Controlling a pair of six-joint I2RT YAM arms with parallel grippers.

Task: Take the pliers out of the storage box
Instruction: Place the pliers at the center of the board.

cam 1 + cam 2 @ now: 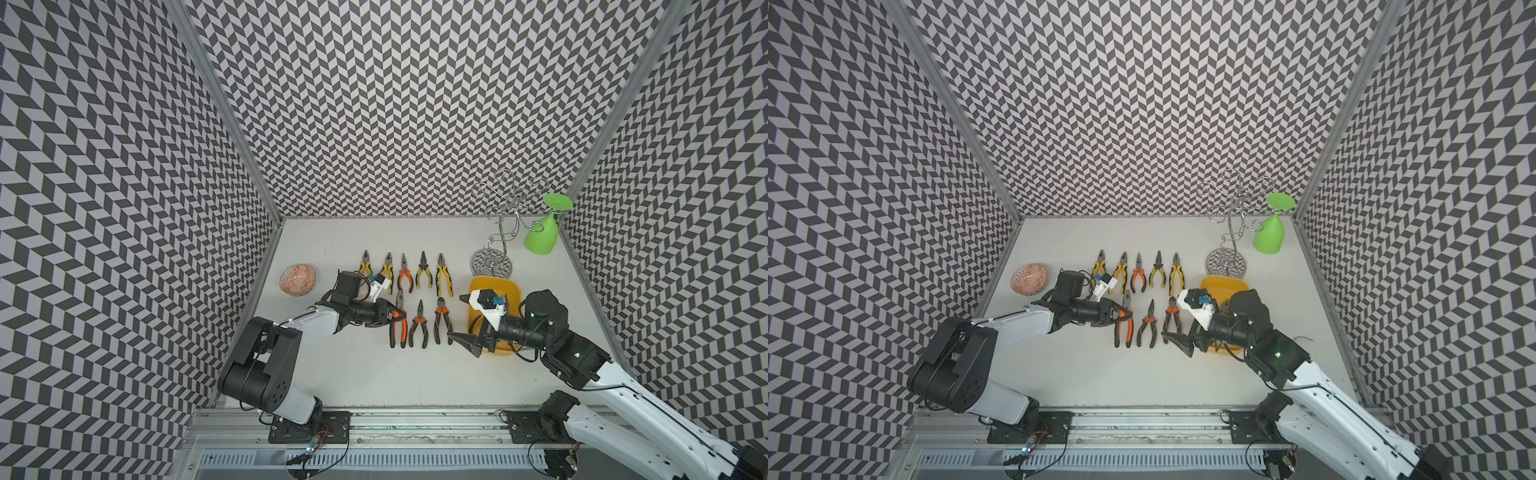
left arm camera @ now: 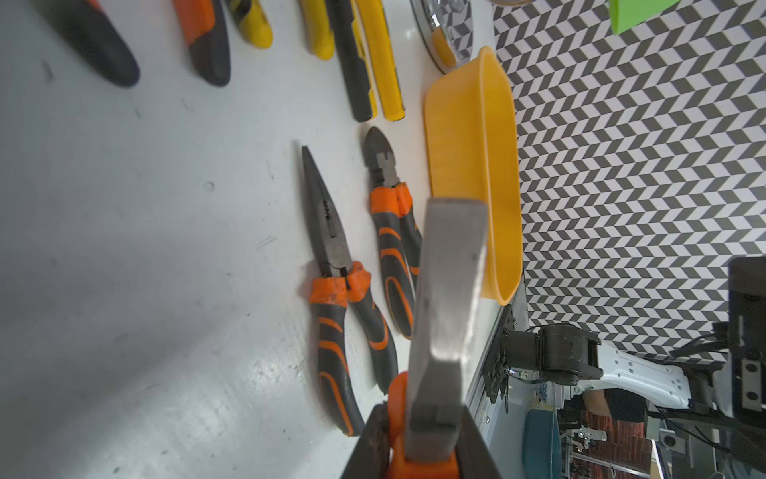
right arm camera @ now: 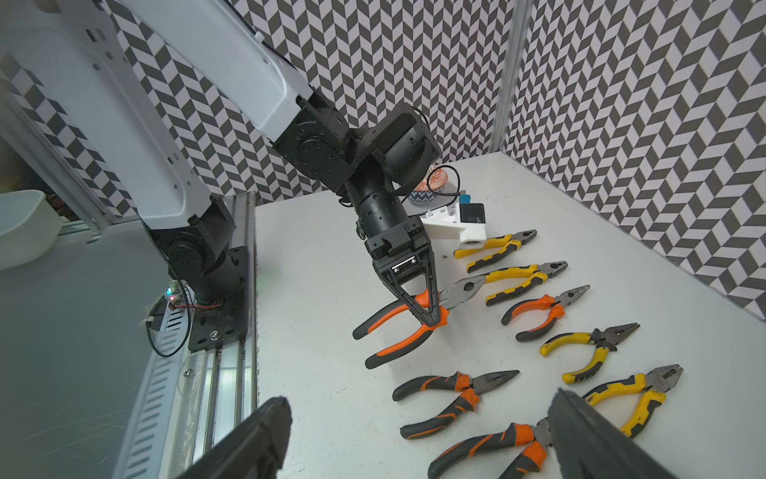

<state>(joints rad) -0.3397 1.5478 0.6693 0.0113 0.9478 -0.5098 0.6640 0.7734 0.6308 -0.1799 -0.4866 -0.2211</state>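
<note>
Left gripper (image 3: 429, 317) is clenched on the orange pliers (image 3: 464, 290) at their pivot, low over the table (image 1: 374, 374), left of the storage box (image 1: 513, 291); settle them flat before releasing. Right gripper (image 1: 464, 344) gapes empty beside the box.

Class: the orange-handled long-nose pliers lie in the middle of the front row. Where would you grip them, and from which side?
At the orange collar behind the pivot of the long-nose pliers, probably straight from above: they lie flat on the table, handles splay apart, the collar is narrow.
</note>
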